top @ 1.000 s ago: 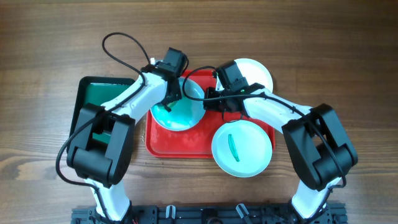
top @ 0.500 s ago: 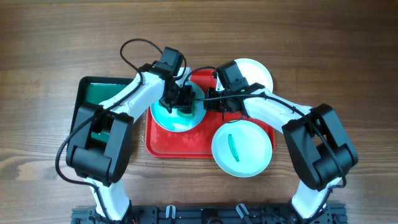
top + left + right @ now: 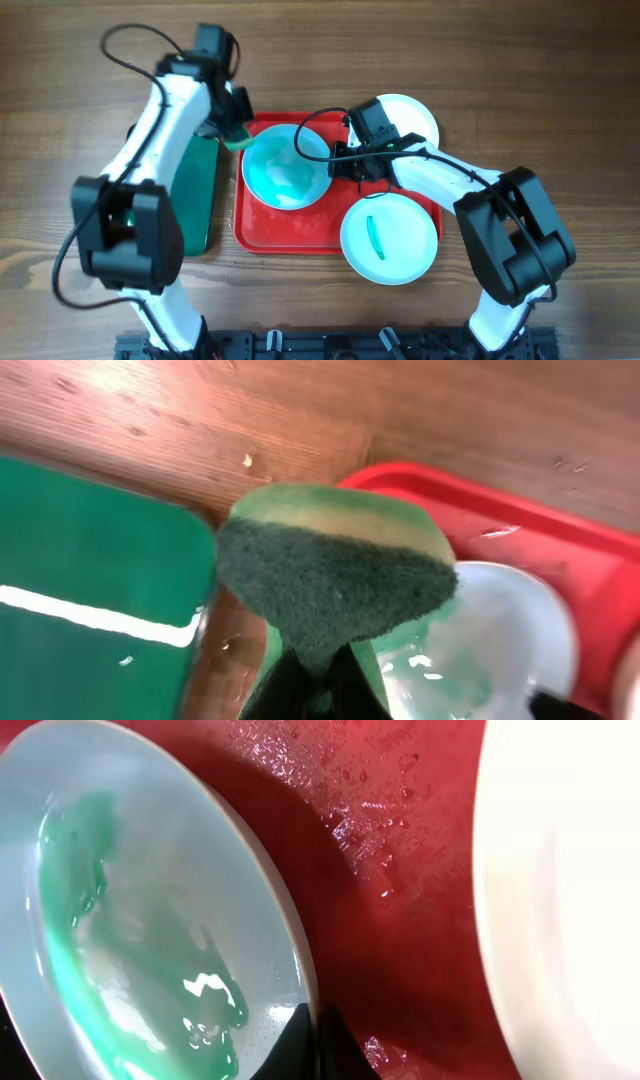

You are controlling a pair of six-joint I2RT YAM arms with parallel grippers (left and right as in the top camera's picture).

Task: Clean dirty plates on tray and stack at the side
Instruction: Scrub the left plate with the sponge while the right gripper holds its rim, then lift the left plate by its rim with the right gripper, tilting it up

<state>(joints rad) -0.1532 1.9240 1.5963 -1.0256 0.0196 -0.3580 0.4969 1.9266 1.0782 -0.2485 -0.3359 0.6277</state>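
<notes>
A red tray (image 3: 300, 238) holds a plate (image 3: 285, 168) smeared teal across its centre, tilted up on its right edge. My right gripper (image 3: 337, 162) is shut on that plate's rim (image 3: 300, 990). A second plate (image 3: 390, 238) with a teal streak sits at the tray's lower right. A third plate (image 3: 412, 115) lies at the tray's upper right, also showing in the right wrist view (image 3: 560, 890). My left gripper (image 3: 232, 132) is shut on a green sponge (image 3: 335, 575), held just above the tray's upper-left corner (image 3: 420, 485), clear of the plate (image 3: 500, 650).
A dark green tray (image 3: 195, 195) lies left of the red tray, partly under my left arm; it shows in the left wrist view (image 3: 90, 580). Brown wooden table (image 3: 560, 90) surrounds everything. A black cable loops above the left arm.
My left gripper has lifted the sponge off the smeared plate and swung up and left to the tray's corner. The right gripper and its plate have not moved.
</notes>
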